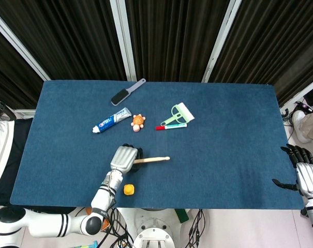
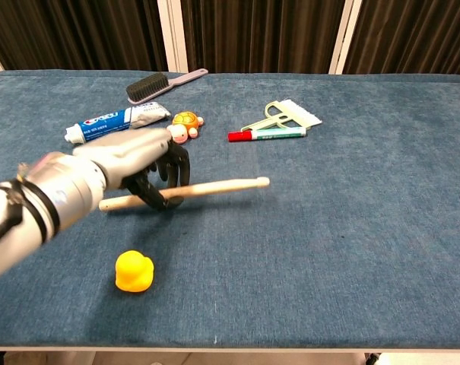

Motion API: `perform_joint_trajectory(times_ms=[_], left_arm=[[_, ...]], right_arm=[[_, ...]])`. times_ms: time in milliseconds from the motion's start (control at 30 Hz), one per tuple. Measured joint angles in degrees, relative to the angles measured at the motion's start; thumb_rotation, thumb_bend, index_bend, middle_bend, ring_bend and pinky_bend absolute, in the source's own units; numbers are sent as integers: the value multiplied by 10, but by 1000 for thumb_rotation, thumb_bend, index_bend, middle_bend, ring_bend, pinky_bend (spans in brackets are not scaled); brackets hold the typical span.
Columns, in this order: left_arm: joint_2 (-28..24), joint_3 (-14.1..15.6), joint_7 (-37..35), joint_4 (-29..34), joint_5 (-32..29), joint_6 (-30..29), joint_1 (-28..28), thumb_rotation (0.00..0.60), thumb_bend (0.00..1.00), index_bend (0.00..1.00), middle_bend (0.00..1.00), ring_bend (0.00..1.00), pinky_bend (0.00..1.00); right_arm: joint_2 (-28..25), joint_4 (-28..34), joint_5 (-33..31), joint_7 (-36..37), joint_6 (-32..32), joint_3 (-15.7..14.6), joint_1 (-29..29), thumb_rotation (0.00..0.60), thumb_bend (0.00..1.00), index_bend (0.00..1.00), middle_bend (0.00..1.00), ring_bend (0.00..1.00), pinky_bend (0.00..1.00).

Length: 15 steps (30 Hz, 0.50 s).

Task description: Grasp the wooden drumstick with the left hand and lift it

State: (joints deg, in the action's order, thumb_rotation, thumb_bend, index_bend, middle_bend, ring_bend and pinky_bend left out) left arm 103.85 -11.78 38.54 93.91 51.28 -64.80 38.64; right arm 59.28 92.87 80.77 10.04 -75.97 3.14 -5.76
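Note:
My left hand (image 2: 142,163) grips the wooden drumstick (image 2: 214,188) near its middle, fingers curled around the shaft. The stick is off the blue cloth, its tip pointing right and tilted slightly up. From the head view the left hand (image 1: 124,157) covers the stick's left part, and the drumstick (image 1: 153,159) pokes out to the right. My right hand (image 1: 307,176) hovers at the table's far right edge, fingers apart and holding nothing.
A yellow rubber duck (image 2: 134,271) sits just in front of the left hand. Behind it lie a toothpaste tube (image 2: 115,122), an orange turtle toy (image 2: 185,125), a dark brush (image 2: 163,82), a red-capped marker (image 2: 266,134) and a pale green scraper (image 2: 284,115).

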Motion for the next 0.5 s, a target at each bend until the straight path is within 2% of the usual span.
perform_joint_trajectory(times_ms=[267,500], left_arm=[[-83,-19,-28,75,17,8,0,600,529,634,655,383,292],[-182,-46,-43,163,29,5,1,600,530,634,655,385,292]], right_arm=[[0,1,0,-1,-2,0,1,600,182,208,136,88,0],[-1,3,-1,-2,-2,0,2,600,182,208,136,89,0]])
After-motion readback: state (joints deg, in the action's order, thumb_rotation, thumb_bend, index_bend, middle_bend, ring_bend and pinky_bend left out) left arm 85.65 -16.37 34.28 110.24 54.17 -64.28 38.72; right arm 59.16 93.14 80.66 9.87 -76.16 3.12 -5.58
